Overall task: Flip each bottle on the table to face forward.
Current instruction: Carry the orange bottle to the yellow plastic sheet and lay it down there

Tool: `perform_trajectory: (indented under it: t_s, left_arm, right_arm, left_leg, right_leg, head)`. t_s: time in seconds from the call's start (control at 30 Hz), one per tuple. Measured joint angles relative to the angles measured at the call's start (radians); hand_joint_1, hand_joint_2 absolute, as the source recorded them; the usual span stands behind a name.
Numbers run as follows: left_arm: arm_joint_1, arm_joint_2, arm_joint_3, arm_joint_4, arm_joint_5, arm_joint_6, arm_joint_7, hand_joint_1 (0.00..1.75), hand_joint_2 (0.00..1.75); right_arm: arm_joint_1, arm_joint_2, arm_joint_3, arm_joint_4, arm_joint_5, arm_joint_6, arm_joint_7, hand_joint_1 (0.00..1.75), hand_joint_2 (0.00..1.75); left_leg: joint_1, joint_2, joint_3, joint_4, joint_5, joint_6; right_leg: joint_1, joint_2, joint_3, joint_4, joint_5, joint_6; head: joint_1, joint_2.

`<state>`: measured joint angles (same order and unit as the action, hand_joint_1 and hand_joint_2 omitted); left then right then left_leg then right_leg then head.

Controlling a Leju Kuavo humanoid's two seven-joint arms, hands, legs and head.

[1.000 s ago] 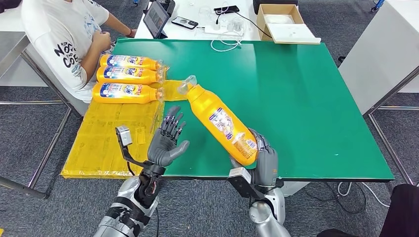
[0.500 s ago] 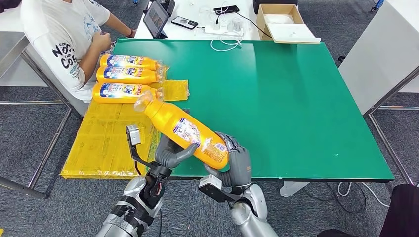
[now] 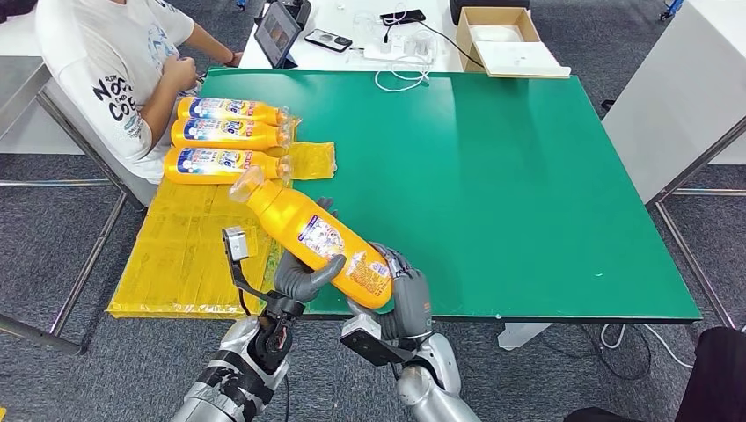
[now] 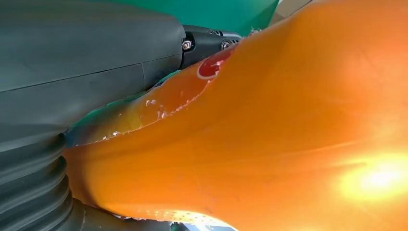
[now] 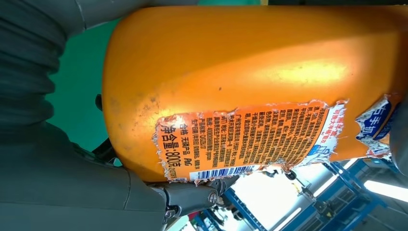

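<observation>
At the far left a person point(image 3: 97, 70) sits at the table corner, and just beside them three bottles point(image 3: 227, 136) lie in a row on the yellow sheet point(image 3: 189, 242), labels up, caps pointing toward the green table point(image 3: 528, 176).

Nearer to me, my left hand point(image 3: 299, 274) cups the middle of the bottle point(image 3: 308, 233) from beneath, thumb wrapped up against its side. The bottle is tilted in the air above the table's near edge, cap up toward the row, base down toward my right.

My right hand point(image 3: 400, 303) grips the base end, fingers curled around it. The right wrist view shows the torn back label with barcode against my palm side.

To do this well, I judge I should keep both grips firm while rolling the bottle about its long axis until the front label faces up, then loosen one hand at a time. The smooth plastic could slip, so I would lower it close beside the nearest laid bottle, parallel to the row, before letting go.
</observation>
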<state>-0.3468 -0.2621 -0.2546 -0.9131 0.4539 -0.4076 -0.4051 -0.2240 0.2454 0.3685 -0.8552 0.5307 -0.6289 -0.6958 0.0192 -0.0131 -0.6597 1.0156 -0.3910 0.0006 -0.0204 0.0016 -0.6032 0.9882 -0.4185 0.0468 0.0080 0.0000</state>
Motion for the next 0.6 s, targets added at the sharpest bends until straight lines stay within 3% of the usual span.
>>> perform_trajectory:
  t_s: [0.23,0.27,0.37,0.4,0.6]
  left_arm:
    - [0.003,0.000,0.002,0.000,0.006,0.003,-0.009,0.08,1.75]
    - [0.003,0.000,0.002,0.000,0.005,0.003,-0.011,0.41,1.75]
    - [0.004,0.000,0.004,0.000,0.005,0.001,-0.014,1.65,1.75]
    - [0.004,0.000,0.004,0.000,0.005,0.000,-0.015,1.75,1.75]
    - [0.007,0.000,0.007,-0.005,0.008,-0.004,-0.013,1.75,1.75]
  right_arm:
    - [-0.011,0.002,0.014,0.026,-0.019,0.011,0.000,1.75,1.75]
    - [-0.013,0.004,0.014,0.030,-0.020,0.012,0.000,1.75,1.75]
    - [-0.018,0.006,0.014,0.040,-0.022,0.016,0.000,1.75,1.75]
    - [-0.019,0.007,0.014,0.042,-0.022,0.017,0.000,1.74,1.75]
    - [-0.032,0.009,0.014,0.062,-0.020,0.019,0.004,1.73,1.75]
  left_leg:
    - [0.000,0.000,0.000,0.000,0.000,0.000]
    - [0.000,0.000,0.000,0.000,0.000,0.000]
    - [0.000,0.000,0.000,0.000,0.000,0.000]
    - [0.000,0.000,0.000,0.000,0.000,0.000]
    - [0.000,0.001,0.000,0.000,0.000,0.000]
  right_leg:
    - [0.000,0.000,0.000,0.000,0.000,0.000]
    - [0.000,0.000,0.000,0.000,0.000,0.000]
    - [0.000,0.000,0.000,0.000,0.000,0.000]
    - [0.000,0.000,0.000,0.000,0.000,0.000]
    - [0.000,0.000,0.000,0.000,0.000,0.000]
  head:
    - [0.000,0.000]
    - [0.000,0.000]
    - [0.000,0.000]
    - [0.000,0.000]
    - [0.000,0.000]
